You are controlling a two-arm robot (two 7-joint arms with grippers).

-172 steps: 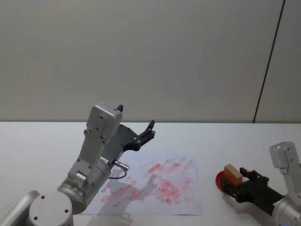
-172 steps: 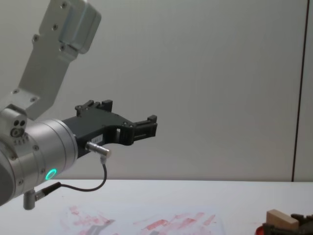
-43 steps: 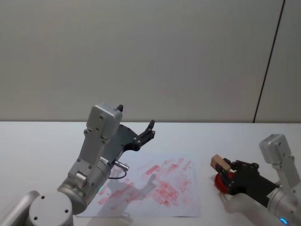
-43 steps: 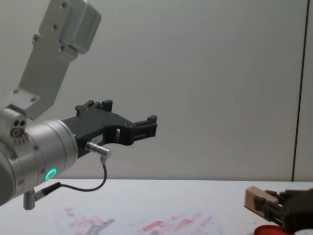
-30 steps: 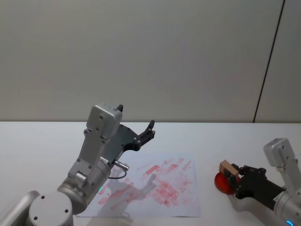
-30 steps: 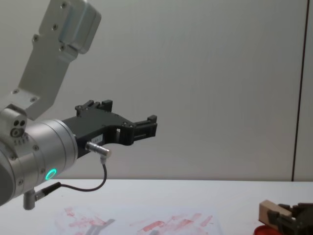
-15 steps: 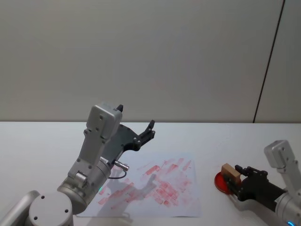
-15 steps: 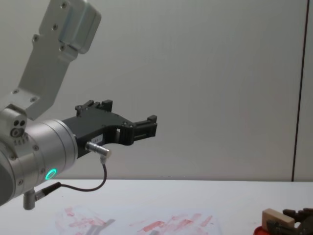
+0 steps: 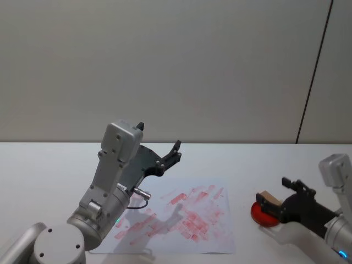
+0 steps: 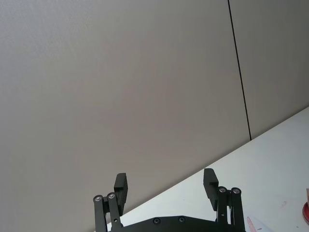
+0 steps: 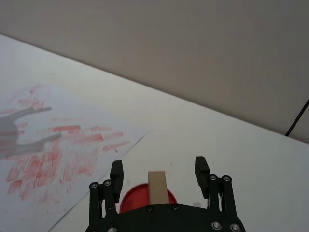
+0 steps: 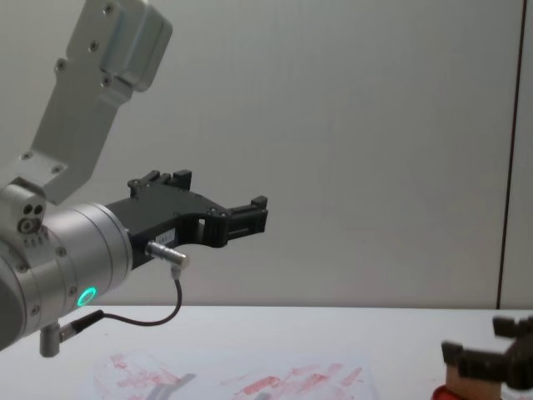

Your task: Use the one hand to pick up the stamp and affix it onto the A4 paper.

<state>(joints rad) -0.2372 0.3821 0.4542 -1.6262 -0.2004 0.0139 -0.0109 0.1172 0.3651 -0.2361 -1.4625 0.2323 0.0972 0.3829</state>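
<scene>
Stamp on ink pad, right gripper spread around it.

The stamp (image 9: 269, 197), a pale wooden block, stands on the red ink pad (image 9: 262, 213), which lies on the white table (image 9: 44, 165) just off the right edge of the A4 paper (image 9: 181, 217). The right gripper (image 9: 280, 197) sits low over the pad with its fingers (image 11: 116, 174) apart, one on each side of the stamp with a clear gap showing in the right wrist view; neither finger touches the block. In the chest view the block (image 12: 466, 387) shows below the black fingers. The paper lies flat, covered in red ink marks. The left gripper (image 9: 176, 150) is raised above the paper's far-left part, fingers apart, holding nothing.
</scene>
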